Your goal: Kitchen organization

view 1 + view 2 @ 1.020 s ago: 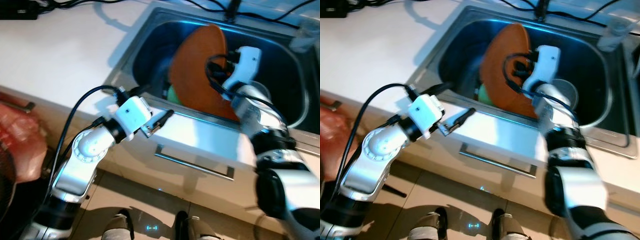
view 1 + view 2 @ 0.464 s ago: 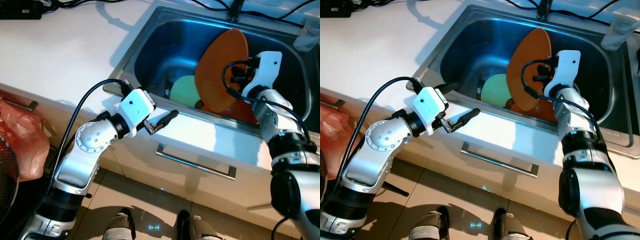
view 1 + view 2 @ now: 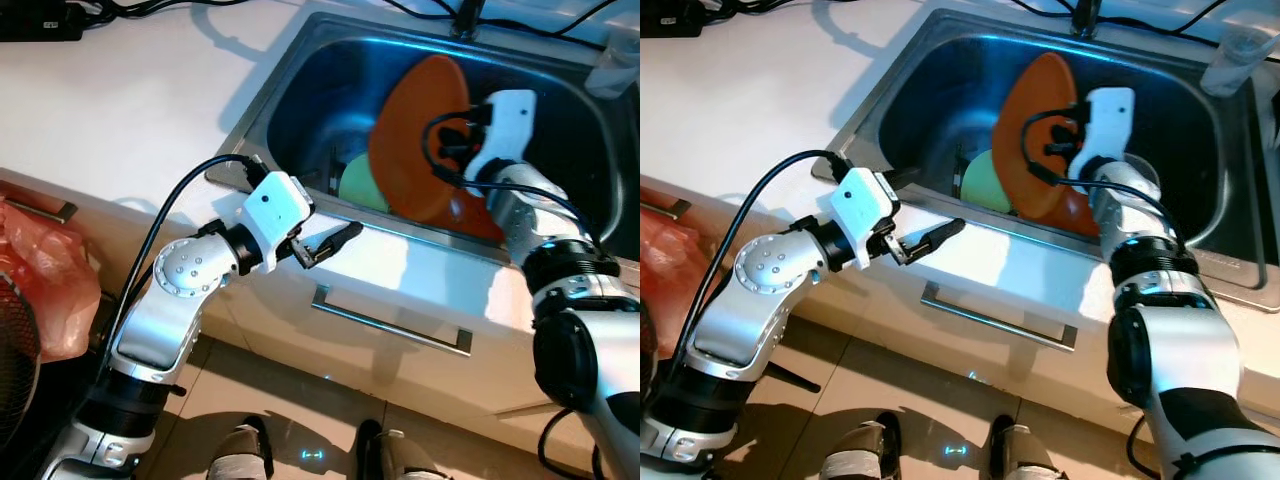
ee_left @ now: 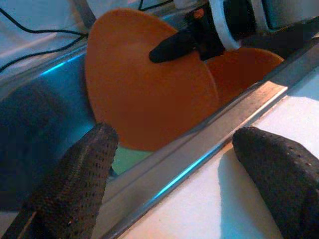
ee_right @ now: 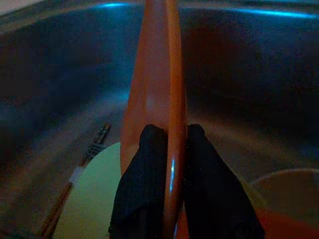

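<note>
An orange plate (image 3: 415, 140) stands on edge over the steel sink (image 3: 250, 120). My right gripper (image 5: 169, 144) is shut on its rim, one finger on each face. Under it lie a pale green plate (image 3: 357, 183) and a second orange dish (image 4: 244, 62) on the sink floor. A pair of chopsticks (image 5: 75, 189) lies beside the green plate. My left gripper (image 4: 174, 149) hovers open over the sink's front rim, nothing between its fingers.
White counter (image 3: 120, 90) spreads to the left, with black cables (image 3: 130, 8) at the back. A drawer handle (image 3: 390, 325) sits below the sink front. A clear cup (image 3: 620, 65) stands at the back right. A red plastic bag (image 3: 40, 290) hangs low on the left.
Over the last half second my right gripper has carried the upright orange plate a little to the left above the sink. My left gripper has stayed at the front rim, still open.
</note>
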You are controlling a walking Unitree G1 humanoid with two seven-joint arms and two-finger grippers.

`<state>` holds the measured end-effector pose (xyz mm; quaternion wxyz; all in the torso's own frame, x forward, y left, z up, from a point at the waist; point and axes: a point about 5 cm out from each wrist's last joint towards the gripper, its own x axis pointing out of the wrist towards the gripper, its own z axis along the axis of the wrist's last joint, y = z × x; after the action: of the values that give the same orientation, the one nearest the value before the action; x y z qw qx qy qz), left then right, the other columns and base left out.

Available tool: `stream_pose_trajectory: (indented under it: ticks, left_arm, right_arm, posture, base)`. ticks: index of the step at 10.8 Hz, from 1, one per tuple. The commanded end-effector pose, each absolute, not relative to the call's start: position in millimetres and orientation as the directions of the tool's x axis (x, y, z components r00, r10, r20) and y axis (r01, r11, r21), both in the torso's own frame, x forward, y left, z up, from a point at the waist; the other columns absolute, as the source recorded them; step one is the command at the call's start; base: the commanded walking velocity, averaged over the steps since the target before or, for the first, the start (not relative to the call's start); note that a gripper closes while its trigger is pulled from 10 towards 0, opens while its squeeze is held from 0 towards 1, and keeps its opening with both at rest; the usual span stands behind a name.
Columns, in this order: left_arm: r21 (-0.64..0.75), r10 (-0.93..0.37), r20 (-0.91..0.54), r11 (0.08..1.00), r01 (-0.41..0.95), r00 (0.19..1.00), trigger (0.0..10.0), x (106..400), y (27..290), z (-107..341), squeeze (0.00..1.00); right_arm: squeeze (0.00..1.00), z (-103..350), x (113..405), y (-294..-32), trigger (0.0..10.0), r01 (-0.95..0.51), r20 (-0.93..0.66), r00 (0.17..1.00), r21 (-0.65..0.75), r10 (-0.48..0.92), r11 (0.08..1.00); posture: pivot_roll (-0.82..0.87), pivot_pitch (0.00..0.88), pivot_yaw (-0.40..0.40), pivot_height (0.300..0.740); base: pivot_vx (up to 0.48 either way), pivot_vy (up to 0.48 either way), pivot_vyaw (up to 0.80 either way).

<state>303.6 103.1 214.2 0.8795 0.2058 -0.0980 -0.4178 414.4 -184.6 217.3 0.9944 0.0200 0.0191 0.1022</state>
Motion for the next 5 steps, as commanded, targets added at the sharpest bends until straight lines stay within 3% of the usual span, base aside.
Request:
stream_pose_trajectory:
  ticks: [1,2,5]
  left_arm:
    - [0.415,-0.778,-0.03,0.562,0.716,0.628,10.0,306,105,211,1.0]
    - [0.418,-0.787,-0.042,0.546,0.726,0.616,10.0,306,104,210,1.0]
    - [0.421,-0.804,-0.051,0.52,0.743,0.592,10.0,305,98,211,1.0]
  right_arm:
    - [0.0,212,415,-178,10.0,-0.23,-0.067,0.971,0.028,0.231,0.973]
    - [1.0,209,415,-171,10.0,-0.25,-0.075,0.965,0.045,0.253,0.967]
    - [1.0,204,415,-161,10.0,-0.275,-0.084,0.956,0.063,0.28,0.959]
  posture:
    - [0.09,0.253,0.013,0.74]
    - [0.09,0.252,0.017,0.74]
    - [0.09,0.25,0.024,0.74]
  base:
    - [0.0,0.0,0.0]
    - [0.0,0.0,0.0]
    - [0.0,0.0,0.0]
